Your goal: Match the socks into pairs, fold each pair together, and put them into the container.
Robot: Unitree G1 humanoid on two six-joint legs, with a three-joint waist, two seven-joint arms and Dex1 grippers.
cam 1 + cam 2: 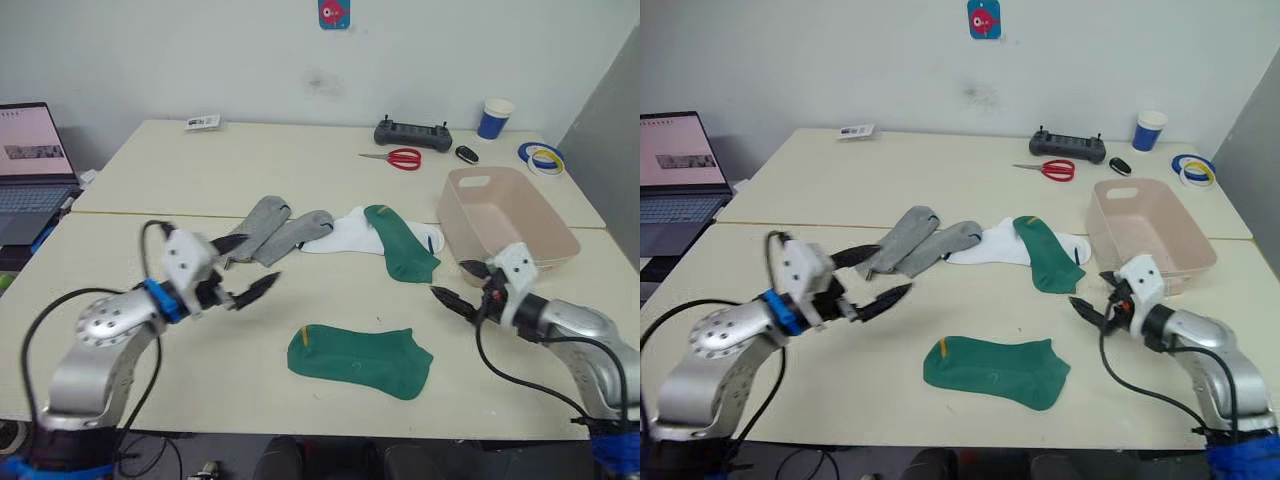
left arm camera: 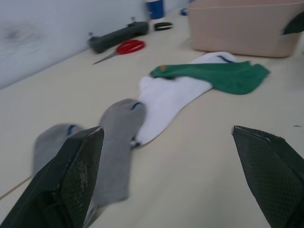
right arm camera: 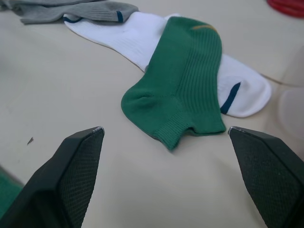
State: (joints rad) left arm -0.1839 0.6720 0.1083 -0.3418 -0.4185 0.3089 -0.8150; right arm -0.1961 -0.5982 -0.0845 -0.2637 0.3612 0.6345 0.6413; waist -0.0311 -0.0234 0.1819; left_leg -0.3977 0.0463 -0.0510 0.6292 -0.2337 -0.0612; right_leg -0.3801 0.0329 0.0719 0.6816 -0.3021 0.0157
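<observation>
Two grey socks point(image 1: 280, 232) lie side by side at the table's middle, with a white sock point(image 1: 345, 235) to their right and a dark green sock point(image 1: 400, 245) draped over its right end. A second green sock point(image 1: 360, 362) lies flat near the front edge. The pink-beige container point(image 1: 510, 215) stands at the right and looks empty. My left gripper point(image 1: 248, 265) is open just in front of the grey socks, holding nothing. In front of the container, my right gripper point(image 1: 458, 284) is open, right of the draped green sock point(image 3: 183, 90).
At the back of the table are red scissors point(image 1: 400, 158), a black controller point(image 1: 412, 133), a small dark fob point(image 1: 466, 153), a blue-and-white cup point(image 1: 495, 118) and tape rolls point(image 1: 543, 155). A laptop point(image 1: 30, 165) stands at the far left, and a small card point(image 1: 203, 122) lies at the back left.
</observation>
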